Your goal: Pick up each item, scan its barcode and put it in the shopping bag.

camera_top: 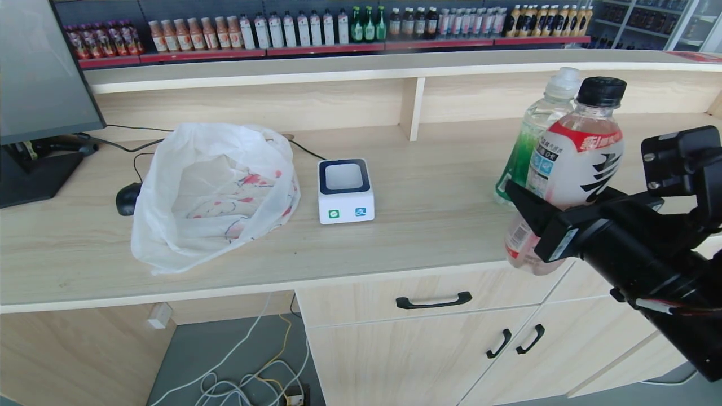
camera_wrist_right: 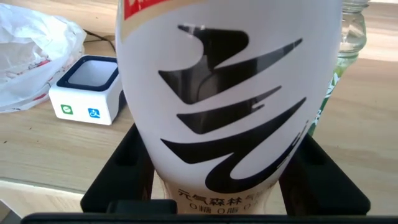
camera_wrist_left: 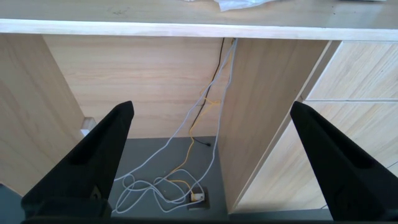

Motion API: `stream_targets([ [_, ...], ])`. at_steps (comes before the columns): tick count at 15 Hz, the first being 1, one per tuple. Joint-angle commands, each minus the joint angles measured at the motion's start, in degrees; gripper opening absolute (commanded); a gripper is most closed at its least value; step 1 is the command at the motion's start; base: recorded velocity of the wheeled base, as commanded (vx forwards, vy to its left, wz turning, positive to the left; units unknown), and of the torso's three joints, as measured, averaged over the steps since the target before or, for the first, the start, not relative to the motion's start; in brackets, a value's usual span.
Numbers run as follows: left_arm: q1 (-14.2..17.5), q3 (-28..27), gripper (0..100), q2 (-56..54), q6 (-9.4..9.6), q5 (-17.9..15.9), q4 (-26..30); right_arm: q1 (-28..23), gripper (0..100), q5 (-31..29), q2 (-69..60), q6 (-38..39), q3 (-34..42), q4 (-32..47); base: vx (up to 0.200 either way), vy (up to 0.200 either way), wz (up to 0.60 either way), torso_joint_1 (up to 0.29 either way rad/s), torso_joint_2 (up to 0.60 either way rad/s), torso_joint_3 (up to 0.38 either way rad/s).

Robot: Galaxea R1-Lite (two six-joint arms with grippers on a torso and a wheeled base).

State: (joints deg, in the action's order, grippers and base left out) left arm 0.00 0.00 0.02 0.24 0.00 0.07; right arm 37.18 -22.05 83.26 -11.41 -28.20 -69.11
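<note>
Head view: bottle [camera_top: 575,169] is clamped upright by right gripper [camera_top: 550,217], probably for presenting to scanner [camera_top: 345,192]; left gripper [camera_wrist_left: 211,155] is spread apart.

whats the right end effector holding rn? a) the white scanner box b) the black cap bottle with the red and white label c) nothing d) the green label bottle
b: the right end effector is shut on the black-capped bottle, while the green-labelled bottle stands free behind it.
</note>
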Motion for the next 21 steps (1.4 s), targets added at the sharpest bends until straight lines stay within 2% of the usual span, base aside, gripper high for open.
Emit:
stream_targets([
  [1, 0.00, 0.00, 100, -0.02, 0.02, 0.00, 0.01, 2.11, 0, -0.10, -1.17, -0.02, 1.65, 0.03, 0.000, 0.000, 0.00, 0.000, 0.00, 0.000],
  [6, 0.00, 0.00, 100, -0.02, 0.02, 0.00, 0.01, 3.69, 0, 0.17, -2.23, 0.07, 4.55, 0.03, 0.000, 0.000, 0.00, 0.000, 0.00, 0.000],
  [9, 0.00, 0.00, 100, 0.06, 0.02, 0.00, 0.01, 6.68, 0, 0.34, -3.02, -0.02, 6.49, 0.03, 0.000, 0.000, 0.00, 0.000, 0.00, 0.000],
  [12, 0.00, 0.00, 100, -0.02, 0.02, 0.00, 0.01, 10.63, 0, 0.34, -3.46, 0.78, 5.70, 0.11, 0.000, 0.000, 0.00, 0.000, 0.00, 0.000],
  [15, 0.00, 0.00, 100, -0.02, 0.02, 0.00, 0.01, 11.60, 0, 0.78, -2.84, 0.86, 4.11, 0.38, 0.000, 0.000, 0.00, 0.000, 0.00, 0.000],
  [16, 0.00, 0.00, 100, 0.06, 0.02, 0.00, 0.01, 11.60, 0, 1.75, -2.40, 0.95, 4.99, 1.52, 0.000, 0.000, 0.00, 0.000, 0.00, 0.000],
  [18, 0.00, 0.00, 100, -0.02, 0.02, 0.00, 0.01, 11.60, 0, 7.38, -0.47, 1.57, 3.85, 2.40, 0.000, 0.000, 0.00, 0.000, 0.00, 0.000],
  [21, 0.00, 0.00, 100, -0.02, 0.02, 0.00, 0.01, 11.51, 0, 11.59, 1.82, 6.31, 2.27, 2.49, 0.000, 0.000, 0.00, 0.000, 0.00, 0.000],
])
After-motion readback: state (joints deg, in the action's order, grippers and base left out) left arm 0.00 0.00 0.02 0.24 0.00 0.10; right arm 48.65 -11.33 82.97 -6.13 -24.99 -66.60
